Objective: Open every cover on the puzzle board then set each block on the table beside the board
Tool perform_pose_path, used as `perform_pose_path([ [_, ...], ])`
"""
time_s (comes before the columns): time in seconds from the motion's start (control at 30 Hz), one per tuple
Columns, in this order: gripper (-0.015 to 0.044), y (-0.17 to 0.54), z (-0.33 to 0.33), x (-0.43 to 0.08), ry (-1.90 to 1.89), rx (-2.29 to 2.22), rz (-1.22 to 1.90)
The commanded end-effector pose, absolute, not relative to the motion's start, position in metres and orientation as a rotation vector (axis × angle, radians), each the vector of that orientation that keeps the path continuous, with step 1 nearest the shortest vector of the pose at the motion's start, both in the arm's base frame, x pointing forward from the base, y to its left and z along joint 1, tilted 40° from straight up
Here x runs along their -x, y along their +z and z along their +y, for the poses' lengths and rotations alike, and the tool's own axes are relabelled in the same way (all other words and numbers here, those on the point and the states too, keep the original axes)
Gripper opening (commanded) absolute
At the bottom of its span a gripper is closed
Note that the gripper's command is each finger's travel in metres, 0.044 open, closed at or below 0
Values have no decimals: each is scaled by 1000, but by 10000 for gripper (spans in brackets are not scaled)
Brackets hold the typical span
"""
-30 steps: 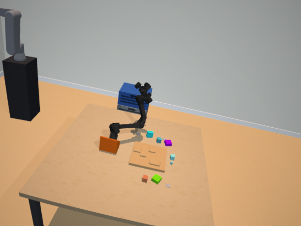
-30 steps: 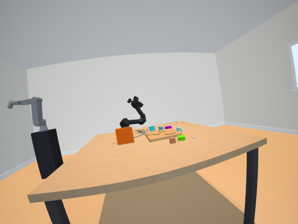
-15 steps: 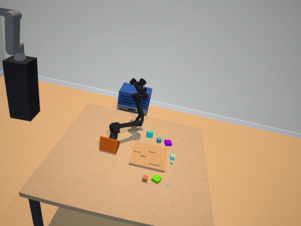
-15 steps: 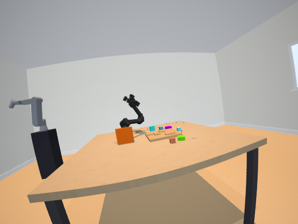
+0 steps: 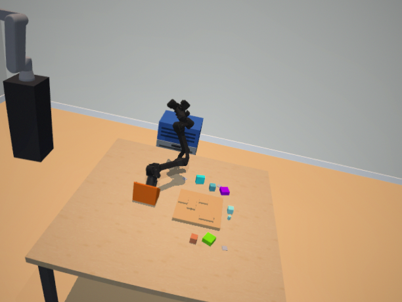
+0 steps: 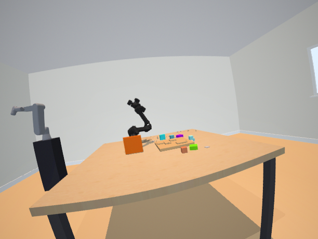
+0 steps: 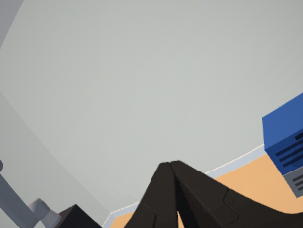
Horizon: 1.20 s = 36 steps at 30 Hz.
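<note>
My gripper is shut and empty, raised high behind the board and facing the far wall. The wooden puzzle board lies flat, with low raised plates on top; whether covers are open is too small to tell. Off its back edge sit a cyan block, a teal block and a purple block. Right of it sit a pale cyan block and a tiny cyan piece. In front lie an orange-red block and a green block.
An orange upright panel stands left of the board, before the arm's base. A small grey flat piece lies near the green block. A blue cabinet stands behind the table. A grey arm on a black pedestal stands left.
</note>
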<state>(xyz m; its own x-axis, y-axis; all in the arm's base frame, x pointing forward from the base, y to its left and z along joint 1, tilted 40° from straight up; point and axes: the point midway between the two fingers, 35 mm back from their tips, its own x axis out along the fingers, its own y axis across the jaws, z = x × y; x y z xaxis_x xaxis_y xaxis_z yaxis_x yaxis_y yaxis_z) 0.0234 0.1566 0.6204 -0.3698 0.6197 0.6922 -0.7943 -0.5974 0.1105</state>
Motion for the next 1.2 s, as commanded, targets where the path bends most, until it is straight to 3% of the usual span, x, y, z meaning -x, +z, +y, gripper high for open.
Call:
perform_pose_path([
  [0.0, 0, 627, 143, -5, 2095, -928, -340],
  [1.17, 0, 642, 10, 93, 2465, -1187, -643],
])
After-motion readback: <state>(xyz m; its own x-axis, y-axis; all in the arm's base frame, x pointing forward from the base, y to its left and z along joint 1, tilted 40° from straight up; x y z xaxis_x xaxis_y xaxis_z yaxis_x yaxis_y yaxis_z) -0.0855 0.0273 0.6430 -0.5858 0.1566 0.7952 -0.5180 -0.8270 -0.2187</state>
